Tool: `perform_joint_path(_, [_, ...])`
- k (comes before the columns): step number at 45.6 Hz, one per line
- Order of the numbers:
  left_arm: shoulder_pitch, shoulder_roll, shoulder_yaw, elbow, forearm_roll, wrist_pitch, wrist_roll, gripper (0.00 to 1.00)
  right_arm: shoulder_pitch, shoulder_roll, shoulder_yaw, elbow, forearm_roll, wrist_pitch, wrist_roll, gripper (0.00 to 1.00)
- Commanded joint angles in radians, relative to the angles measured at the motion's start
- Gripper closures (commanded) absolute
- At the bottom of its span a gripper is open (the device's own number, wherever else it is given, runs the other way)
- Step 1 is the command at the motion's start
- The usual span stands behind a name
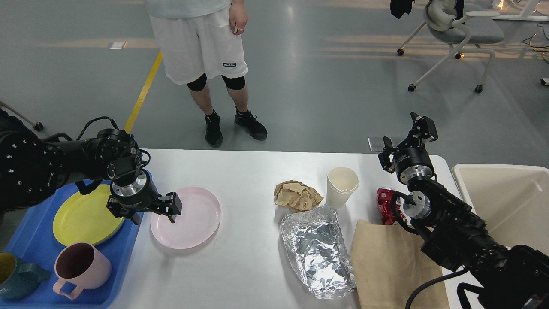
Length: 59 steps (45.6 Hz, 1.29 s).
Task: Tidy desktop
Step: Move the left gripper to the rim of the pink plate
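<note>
The desk (253,266) is a large white top with rounded corners and a smooth matte face, filling the lower middle of the head view between a blue tray (30,253) at its left end and a beige bin (506,201) past its right end. The tray holds a yellow plate (83,216), a pink mug (79,268) standing upright and a dark teal mug (17,274). What shows of the bin's inside is bare. On the desk lie a pink plate (188,219), a crumpled brown paper (297,195), an upright white paper cup (342,185) showing nothing inside, a crinkled foil container (317,251), a red wrapper (386,204) and a flat brown paper bag (388,264). The left gripper (171,210) hovers over the pink plate's left rim, jaws open. The right gripper (407,137) is raised over the desk's far right corner, jaws spread around nothing.
</note>
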Motion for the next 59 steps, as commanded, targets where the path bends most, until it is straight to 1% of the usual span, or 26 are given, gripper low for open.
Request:
perform_joint_path(1, [0.056, 0.001, -0.056, 0.022, -0.006, 0.038, 0.046, 0.11, 0.0, 0.0, 0.0, 0.0, 0.0, 0.0, -0.001, 0.0])
perform_joint_path(11, [0.114, 0.0, -0.086, 0.048, -0.006, 0.107, 0.047, 0.11, 0.0, 0.0, 0.0, 0.0, 0.0, 0.0, 0.0, 0.0])
perform_joint_path(16, [0.145, -0.008, -0.113, 0.071, -0.006, 0.127, 0.049, 0.11, 0.0, 0.0, 0.0, 0.0, 0.0, 0.0, 0.0, 0.0])
perform_joint_path(26, [0.166, -0.009, -0.144, 0.081, -0.006, 0.129, 0.049, 0.11, 0.0, 0.0, 0.0, 0.0, 0.0, 0.0, 0.0, 0.0])
perform_joint_path(45, [0.2, -0.002, -0.149, 0.081, -0.008, 0.124, 0.049, 0.11, 0.0, 0.0, 0.0, 0.0, 0.0, 0.0, 0.0, 0.0])
perform_joint_path(56, [0.24, -0.006, -0.195, 0.101, -0.008, 0.14, 0.049, 0.15, 0.0, 0.0, 0.0, 0.0, -0.001, 0.0, 0.0, 0.0])
perform_joint_path(59, [0.243, -0.009, -0.196, 0.114, -0.008, 0.141, 0.049, 0.18, 0.0, 0.0, 0.0, 0.0, -0.001, 0.0, 0.0, 0.0])
